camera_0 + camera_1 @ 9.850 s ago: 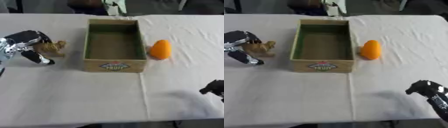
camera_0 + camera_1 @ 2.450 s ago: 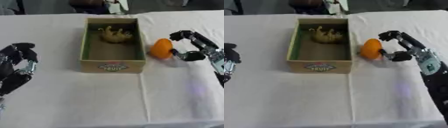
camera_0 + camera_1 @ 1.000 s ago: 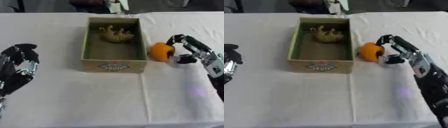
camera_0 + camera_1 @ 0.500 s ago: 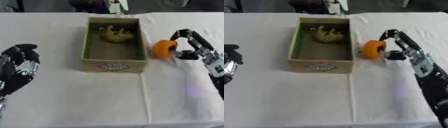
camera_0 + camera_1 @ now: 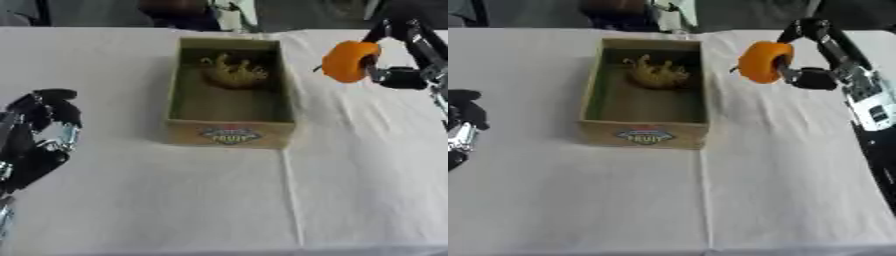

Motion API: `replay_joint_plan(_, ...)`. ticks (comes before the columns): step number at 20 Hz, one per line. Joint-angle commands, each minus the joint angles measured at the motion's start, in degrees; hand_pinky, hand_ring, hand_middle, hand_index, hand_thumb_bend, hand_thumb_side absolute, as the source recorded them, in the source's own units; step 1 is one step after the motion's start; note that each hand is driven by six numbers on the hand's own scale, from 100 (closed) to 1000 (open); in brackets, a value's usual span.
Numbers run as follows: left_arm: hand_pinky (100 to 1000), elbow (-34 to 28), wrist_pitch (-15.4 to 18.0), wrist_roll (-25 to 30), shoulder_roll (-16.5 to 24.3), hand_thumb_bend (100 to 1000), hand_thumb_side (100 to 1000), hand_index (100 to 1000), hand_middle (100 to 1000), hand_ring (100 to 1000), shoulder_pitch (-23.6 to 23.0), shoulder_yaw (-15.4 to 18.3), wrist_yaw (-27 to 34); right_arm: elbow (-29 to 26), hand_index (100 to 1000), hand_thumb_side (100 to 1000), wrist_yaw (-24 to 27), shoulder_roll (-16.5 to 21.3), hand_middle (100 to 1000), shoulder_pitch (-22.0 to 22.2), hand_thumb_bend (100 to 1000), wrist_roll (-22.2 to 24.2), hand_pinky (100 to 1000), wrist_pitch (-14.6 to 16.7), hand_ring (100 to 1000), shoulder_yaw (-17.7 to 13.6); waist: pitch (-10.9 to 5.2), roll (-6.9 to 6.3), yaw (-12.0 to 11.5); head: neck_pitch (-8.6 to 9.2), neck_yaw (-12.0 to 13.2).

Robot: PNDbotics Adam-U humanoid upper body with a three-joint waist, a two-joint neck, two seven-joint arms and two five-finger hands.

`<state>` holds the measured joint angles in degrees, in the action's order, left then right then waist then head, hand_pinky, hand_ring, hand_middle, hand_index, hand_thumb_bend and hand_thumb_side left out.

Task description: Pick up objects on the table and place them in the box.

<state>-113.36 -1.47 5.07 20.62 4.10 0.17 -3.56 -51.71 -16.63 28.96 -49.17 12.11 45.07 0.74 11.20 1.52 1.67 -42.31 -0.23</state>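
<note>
The tablecloth is plain white. At its centre the cardboard box is tan outside, with a dull green inside and a small multicoloured label on its front wall. In the box's 12 o'clock end lies a yellowish-brown toy animal. At 2 o'clock the orange fruit is bright orange. Both hands, right hand and left hand, are black with silver parts.

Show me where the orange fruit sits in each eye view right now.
Left eye view: orange fruit at upper right, held by the right hand, right of the box.
Right eye view: upper right of centre, again right of the box.
Shared landmark: the box's front label.
</note>
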Motion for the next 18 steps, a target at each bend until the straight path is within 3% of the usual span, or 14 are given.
replay_joint_plan(1, 711, -1.2, 0.5, 0.1, 1.1, 100, 265, 745, 524, 508, 0.7, 0.2, 0.4, -0.7, 201, 100, 1.7, 2.0, 563, -2.6, 100, 1.4, 701, -0.3, 653, -0.5, -1.13, -0.02, -0.5, 0.18, -0.7)
replay_joint_plan(18, 705, -1.2, 3.8, 1.7, 2.2, 100, 219, 742, 517, 504, 5.1, -1.1, 5.5, 5.4, 202, 100, -0.9, -4.7, 555, -8.3, 100, 5.6, 704, -1.6, 649, -1.1, -0.77, -0.16, -5.3, 0.99, -4.3)
